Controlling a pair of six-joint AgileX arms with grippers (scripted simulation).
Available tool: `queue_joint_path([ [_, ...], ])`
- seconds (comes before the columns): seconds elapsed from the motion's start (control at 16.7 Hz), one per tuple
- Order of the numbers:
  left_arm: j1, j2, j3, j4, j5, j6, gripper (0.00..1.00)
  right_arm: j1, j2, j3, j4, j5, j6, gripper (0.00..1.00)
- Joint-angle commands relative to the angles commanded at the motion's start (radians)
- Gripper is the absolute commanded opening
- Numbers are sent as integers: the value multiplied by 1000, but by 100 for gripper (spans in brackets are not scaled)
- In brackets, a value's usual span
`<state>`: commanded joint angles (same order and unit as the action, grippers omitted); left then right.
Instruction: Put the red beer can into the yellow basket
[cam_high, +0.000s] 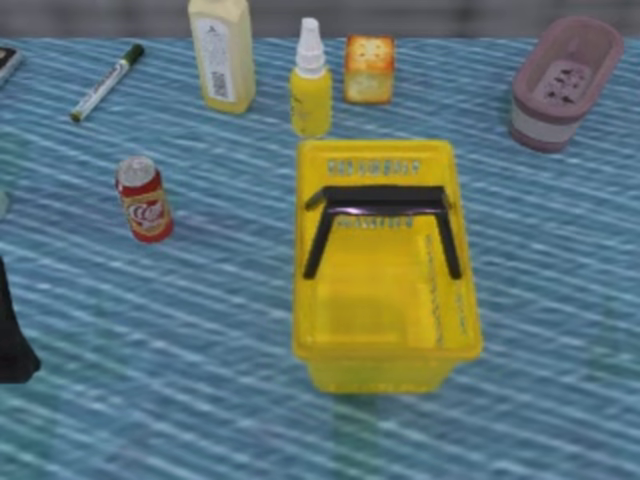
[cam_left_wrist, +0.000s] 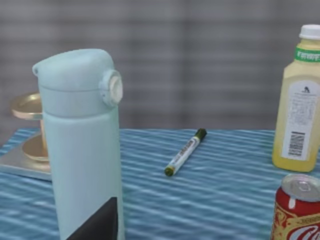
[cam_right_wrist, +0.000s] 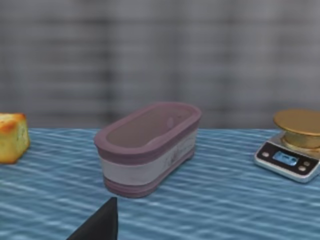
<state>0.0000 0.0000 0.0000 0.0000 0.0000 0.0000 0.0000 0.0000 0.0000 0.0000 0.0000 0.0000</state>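
The red beer can stands upright on the blue table, well to the left of the yellow basket and outside it, with open cloth between the two. No fingers touch the can: the left gripper shows only as a dark shape at the table's left edge, nearer than the can and apart from it, and whether its fingers are spread or closed cannot be told. In the left wrist view the can sits low at the frame's edge, with only a dark finger tip visible in front of a pale blue flask. Behind the can are a marker pen and a tall yellow juice bottle. Just behind the basket stand a small yellow spray bottle and a piece of toast-like bread. Far to the right of the basket sits a pink oval tub. The right gripper does not appear from above; the right wrist view shows only a dark finger tip before the pink tub, with a kitchen scale off to one side, so its opening cannot be told either.
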Motion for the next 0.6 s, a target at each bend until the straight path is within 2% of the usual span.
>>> queue_joint_path([
  [0.3,-6,61,60,-45,0,21,100,0,0,0,0,0,0,100],
  [0.6,-37,372,346,-244,0,114,100,0,0,0,0,0,0,100],
])
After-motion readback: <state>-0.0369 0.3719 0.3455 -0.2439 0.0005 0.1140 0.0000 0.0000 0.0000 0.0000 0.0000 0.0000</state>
